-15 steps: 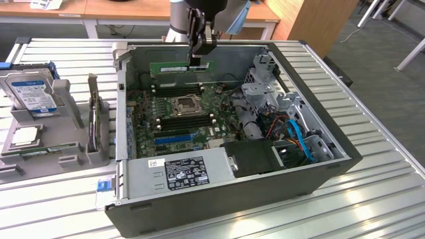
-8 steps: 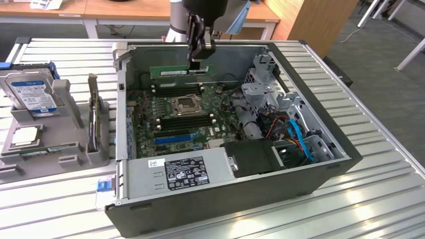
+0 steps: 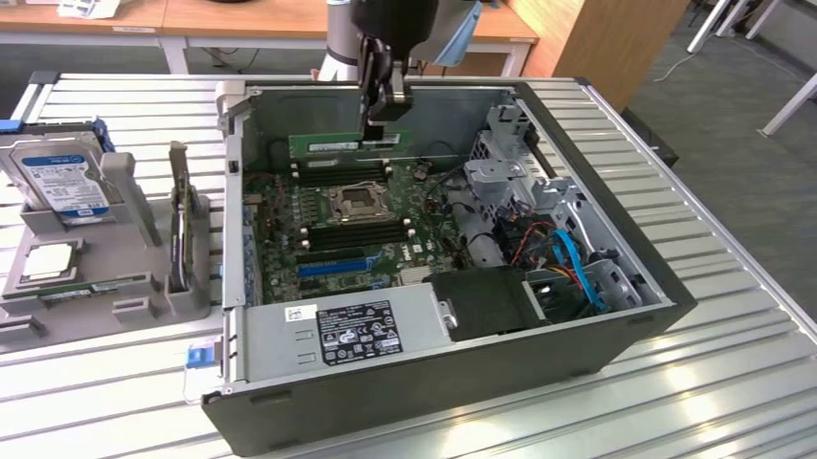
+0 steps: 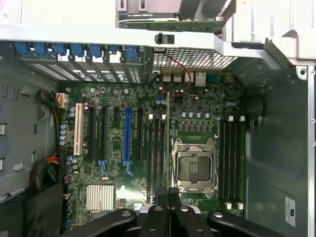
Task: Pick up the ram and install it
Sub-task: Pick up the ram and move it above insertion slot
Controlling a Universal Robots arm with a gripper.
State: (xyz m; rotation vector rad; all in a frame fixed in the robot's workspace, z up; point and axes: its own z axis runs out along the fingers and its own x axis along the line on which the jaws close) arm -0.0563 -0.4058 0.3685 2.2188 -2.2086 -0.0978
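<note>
As the hand (image 3: 383, 127) pinches the ram (image 3: 325, 143) by its upper edge above the motherboard (image 3: 428, 196), its jaws stand narrow. It looks light, stiff and fragile, so the bare edges suit gripping better than the chips.

A slatted metal table (image 3: 728, 382) of long parallel ribs spreads across the scene, and its near edge catches bright, pale reflections. Behind the table stand 2 light wooden desks (image 3: 255, 17) side by side on white frames, with dark shadow beneath them. Just beyond the table's far corner, on the exterior view's right, rises a tall wooden panel (image 3: 613, 38). Past the table on that same side lies grey floor (image 3: 753, 182), crossed by slanting white furniture legs (image 3: 791, 100).
</note>
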